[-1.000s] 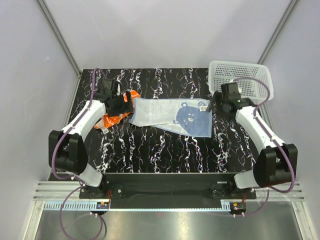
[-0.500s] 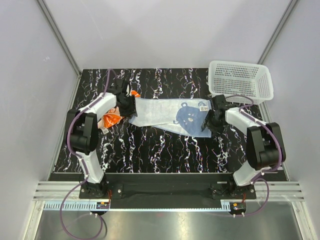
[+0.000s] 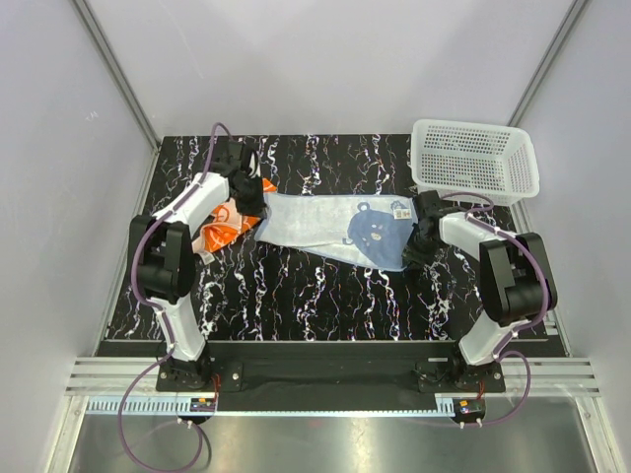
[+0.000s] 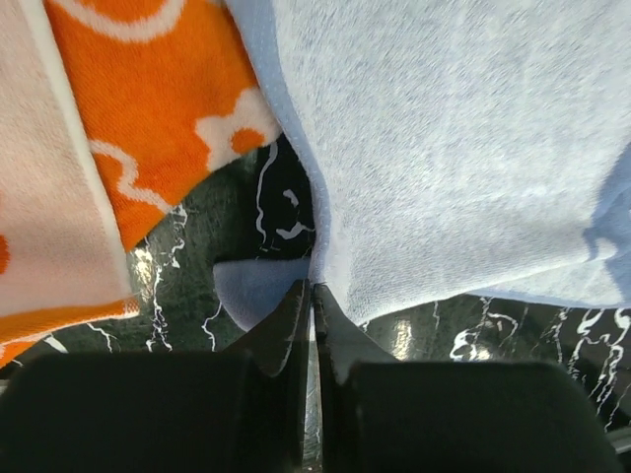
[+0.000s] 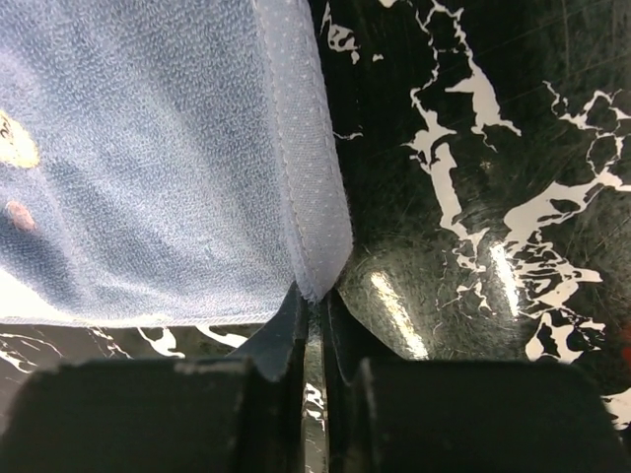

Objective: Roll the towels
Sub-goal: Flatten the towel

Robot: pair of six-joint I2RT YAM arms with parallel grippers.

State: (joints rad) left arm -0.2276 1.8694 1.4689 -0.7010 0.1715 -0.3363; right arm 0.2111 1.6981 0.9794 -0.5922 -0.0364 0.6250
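Mid tabletop (image 3: 296, 296): the blue towel (image 3: 325, 225) is laid out flat. Its near right corner is pinched by the right hand (image 5: 314, 301), jaws pressed together. Its left edge is pinched likewise by the left hand (image 4: 311, 296). The orange towel (image 3: 219, 235) is bunched just beside that left end. A white basket (image 3: 475, 160) is set at the far right.

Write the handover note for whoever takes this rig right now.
Left hand: shut, pinching the left edge of the blue towel.
Right hand: shut on a corner at its right end.
The blue towel lies spread flat on the table. The orange towel is crumpled at its left end, and the basket is at the far right.
Done: both ends of the blue towel are gripped.
Left: neither towel is rolled yet.
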